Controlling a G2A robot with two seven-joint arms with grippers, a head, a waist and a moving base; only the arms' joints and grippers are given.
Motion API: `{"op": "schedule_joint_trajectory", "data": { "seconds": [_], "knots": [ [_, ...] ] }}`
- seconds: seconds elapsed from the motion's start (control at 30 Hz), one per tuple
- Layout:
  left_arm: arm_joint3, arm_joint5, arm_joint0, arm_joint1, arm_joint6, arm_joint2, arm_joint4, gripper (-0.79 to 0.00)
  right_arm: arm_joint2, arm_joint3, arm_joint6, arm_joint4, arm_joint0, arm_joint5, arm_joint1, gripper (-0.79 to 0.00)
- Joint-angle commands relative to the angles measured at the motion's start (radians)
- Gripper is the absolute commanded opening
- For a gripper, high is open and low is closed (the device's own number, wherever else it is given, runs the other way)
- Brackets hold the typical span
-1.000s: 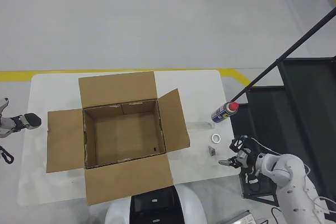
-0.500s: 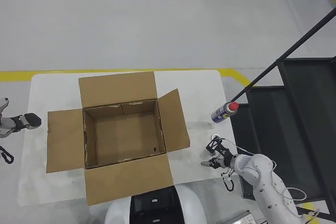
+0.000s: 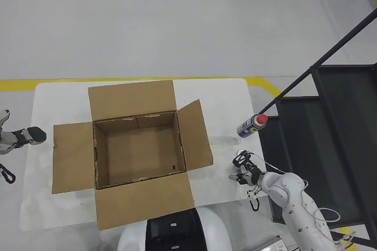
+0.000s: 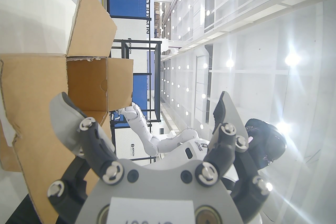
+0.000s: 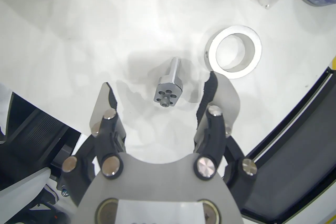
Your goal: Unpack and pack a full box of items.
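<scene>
Since a second ago my right tool (image 5: 158, 81) has swung in from beyond the tabletop's (image 3: 226, 100) near right edge. It now hangs over the small metal fitting (image 5: 168, 89) with its fingers spread, one on either side, touching nothing. That fitting lies on its side near the right edge, the metal ring (image 5: 233, 51) just beside it and the spray can (image 3: 251, 126) farther off. To grasp well, I judge I should descend straight, centre on the blocky body rather than the thin stub, and keep one finger from nudging the ring. The open cardboard box (image 3: 141, 154) sits mid-tabletop. My left tool (image 4: 141, 101) is spread, off the left edge.
</scene>
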Motion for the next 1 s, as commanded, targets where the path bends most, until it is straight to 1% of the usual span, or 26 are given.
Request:
{"op": "schedule_joint_trajectory", "data": {
  "seconds": [0.0,0.03,0.2,0.33,0.43,0.6,0.67,0.73,0.83,0.9,0.97],
  "knots": [
    [0.000,0.000,0.000,0.000,0.000,0.000,0.000,0.000,-0.004,0.003,0.002,0.000,0.002,0.007,0.001,-0.702],
    [0.000,0.000,0.000,0.000,0.000,0.000,0.000,0.000,-0.006,0.003,0.004,-0.002,0.003,0.014,0.001,-0.785],
    [0.000,0.000,0.000,0.000,0.000,0.000,0.000,0.000,-0.008,-0.009,0.015,-0.026,-0.004,0.060,0.004,-0.785],
    [0.000,0.000,0.000,0.000,0.000,0.000,0.000,0.000,0.016,-0.078,0.035,-0.019,-0.042,0.064,0.010,-0.785],
    [0.000,0.000,0.000,0.000,0.000,0.000,0.000,0.000,0.052,-0.167,0.044,-0.011,-0.091,0.044,0.017,-0.785],
    [0.000,0.000,0.000,0.000,0.000,0.000,0.000,0.000,0.143,-0.351,0.027,0.104,-0.194,-0.050,0.029,-0.785],
    [0.000,0.000,0.000,0.000,0.000,0.000,0.000,0.000,0.191,-0.422,0.038,0.131,-0.225,-0.049,0.033,-0.785],
    [0.000,0.000,0.000,0.000,0.000,0.000,0.000,0.000,0.233,-0.493,0.027,0.194,-0.250,-0.039,0.034,-0.785],
    [0.000,0.000,0.000,0.000,0.000,0.000,0.000,0.000,0.285,-0.586,0.022,0.269,-0.268,-0.038,0.037,-0.785],
    [0.000,0.000,0.000,0.000,0.000,0.000,0.000,0.000,0.302,-0.634,0.026,0.306,-0.259,-0.045,0.040,-0.785],
    [0.000,0.000,0.000,0.000,0.000,0.000,0.000,0.000,0.298,-0.668,0.043,0.319,-0.228,-0.053,0.043,-0.785]
  ]
}}
